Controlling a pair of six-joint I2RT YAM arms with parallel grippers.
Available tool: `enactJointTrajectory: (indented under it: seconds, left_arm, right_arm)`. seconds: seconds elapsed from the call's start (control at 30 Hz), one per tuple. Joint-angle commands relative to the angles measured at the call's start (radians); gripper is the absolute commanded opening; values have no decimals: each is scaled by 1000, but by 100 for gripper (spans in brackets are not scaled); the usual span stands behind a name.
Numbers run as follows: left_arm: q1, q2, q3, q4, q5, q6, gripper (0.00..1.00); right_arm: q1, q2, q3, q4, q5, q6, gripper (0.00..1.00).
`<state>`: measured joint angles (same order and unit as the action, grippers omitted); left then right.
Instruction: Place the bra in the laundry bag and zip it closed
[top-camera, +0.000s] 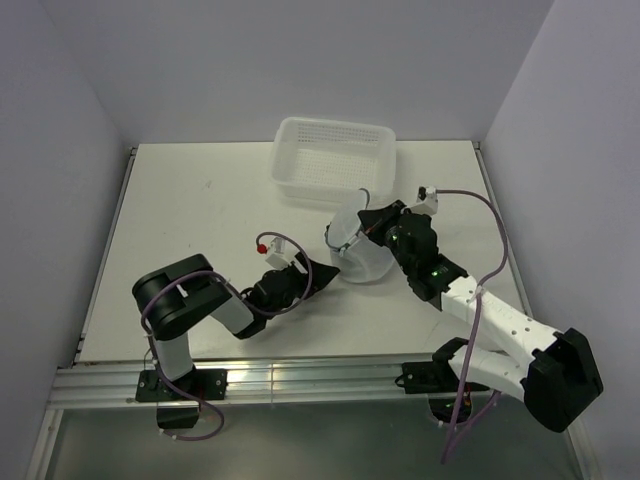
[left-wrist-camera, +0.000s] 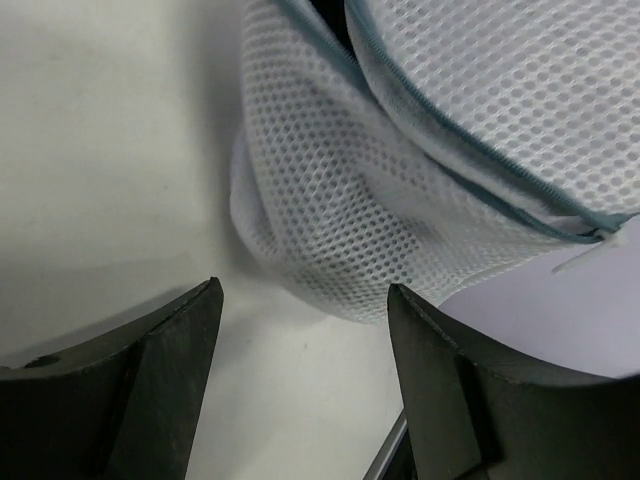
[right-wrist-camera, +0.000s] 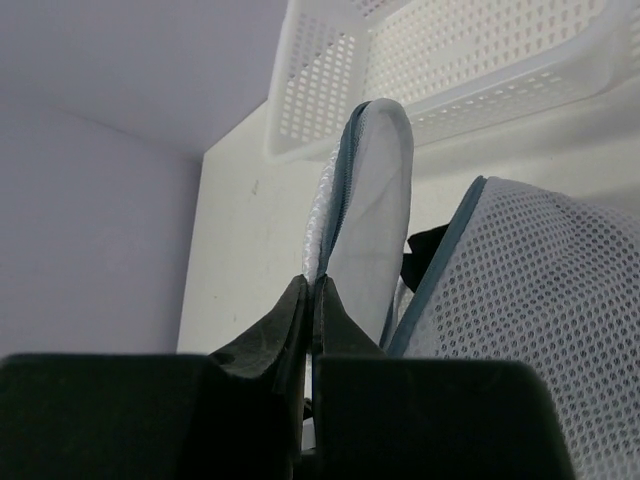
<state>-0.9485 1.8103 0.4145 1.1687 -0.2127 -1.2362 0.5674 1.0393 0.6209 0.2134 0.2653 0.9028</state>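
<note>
The laundry bag (top-camera: 366, 262) is a white mesh pod with a dark zipper rim, lying mid-table with its two halves apart. My right gripper (top-camera: 349, 246) is shut on the rim of the raised half (right-wrist-camera: 375, 200), and its fingertips (right-wrist-camera: 312, 285) pinch the zipper edge. A bit of black fabric, the bra (right-wrist-camera: 424, 250), shows in the gap between the halves; the rest is hidden. My left gripper (top-camera: 326, 272) is open and empty, low over the table just left of the bag (left-wrist-camera: 330, 200). Its fingers (left-wrist-camera: 175, 340) are spread and touch nothing.
A white perforated plastic basket (top-camera: 335, 160) stands just behind the bag, also in the right wrist view (right-wrist-camera: 450, 60). Grey walls close in the table on three sides. The table's metal front rail (top-camera: 300, 380) runs along the near edge.
</note>
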Motion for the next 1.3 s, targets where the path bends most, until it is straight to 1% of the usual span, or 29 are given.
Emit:
enactJointTrajectory:
  seconds: [0.0,0.03,0.07,0.13,0.17,0.2,0.23,0.27,0.3,0.33,0.37,0.43,0.47,0.57,0.6,0.63,0.73,0.77,0.83,0.87,0.9,0.93,0.97,1.0,1.03,1.07,1.17,1.23,1.27]
  left_arm:
    - [11,26,50,112,22,33,73]
    - [16,30,79,106,41,38,72]
    - [20,49,101,62,45,47,71]
    - [33,70,150,39,35,72,60]
    - [37,92,159,61,36,81,51]
    - [48,99,167,68,35,96,29]
    - [54,100,165,68,23,99,20]
    - [60,83,161,66,19,106,8]
    - [68,67,153,66,13,125,0]
    - [68,46,120,63,-2,135,0]
    - [70,-12,101,54,-35,142,0]
    - [68,-70,43,22,-48,185,0]
    - [67,-125,26,7,-54,196,0]
    - [33,-180,-35,-33,-59,257,0]
    - [2,-178,-57,-49,-89,277,0]
    - [-6,-169,-71,-37,-86,279,0]
    - [-10,-94,-129,67,-60,248,2]
    - [-10,-56,-132,118,-54,256,4]
    - [-12,-23,-123,134,-37,271,13]
    - [-12,-11,-123,138,-39,282,20]
    - [-12,-11,-125,140,-42,288,30]
    - [-12,-23,-126,131,-57,293,31]
    - [-12,-35,-125,96,-66,302,32]
    - [-13,-48,-122,79,-74,305,32]
    - [-15,-71,-121,69,-80,308,32]
    - [-16,-81,-118,60,-79,317,32]
    - [-35,-115,-99,16,-93,333,30]
    - [-44,-121,-91,-3,-97,340,29]
    - [-53,-123,-88,-3,-103,340,28]
  right_arm:
    - [-15,-54,-1,37,-40,15,0]
    - [-17,-59,-7,31,-47,18,0]
    - [-24,-70,-12,30,-58,21,0]
    - [-27,-87,-23,32,-86,24,0]
    - [-29,-94,-26,27,-89,22,0]
    - [-34,-102,-29,20,-89,18,0]
    - [-38,-114,-36,20,-92,13,0]
    - [-44,-116,-38,17,-100,10,0]
    - [-60,-117,-39,14,-110,8,0]
    - [-69,-119,-44,14,-136,5,0]
    - [-75,-122,-50,14,-149,1,0]
    - [-92,-125,-72,17,-162,-5,0]
    - [-98,-125,-84,23,-169,-4,0]
    - [-127,-105,-153,50,-184,-4,0]
    - [-139,-91,-173,85,-205,-1,0]
    - [-165,-61,-209,105,-222,4,0]
    - [-204,2,-222,159,-296,-1,2]
    - [-215,11,-214,158,-314,-2,6]
    - [-215,31,-179,135,-314,-25,19]
    - [-216,39,-161,79,-311,-37,36]
    - [-216,44,-139,63,-305,-59,49]
    - [-216,39,-133,52,-305,-67,58]
    - [-218,30,-130,32,-305,-74,71]
    - [-218,4,-127,21,-304,-85,76]
    - [-218,-13,-125,9,-304,-93,79]
    - [-216,-30,-127,-20,-299,-106,83]
    - [-210,-103,-167,-29,-333,-79,84]
    - [-169,-134,-208,-29,-356,-55,84]
    - [-147,-143,-243,-1,-356,-24,83]
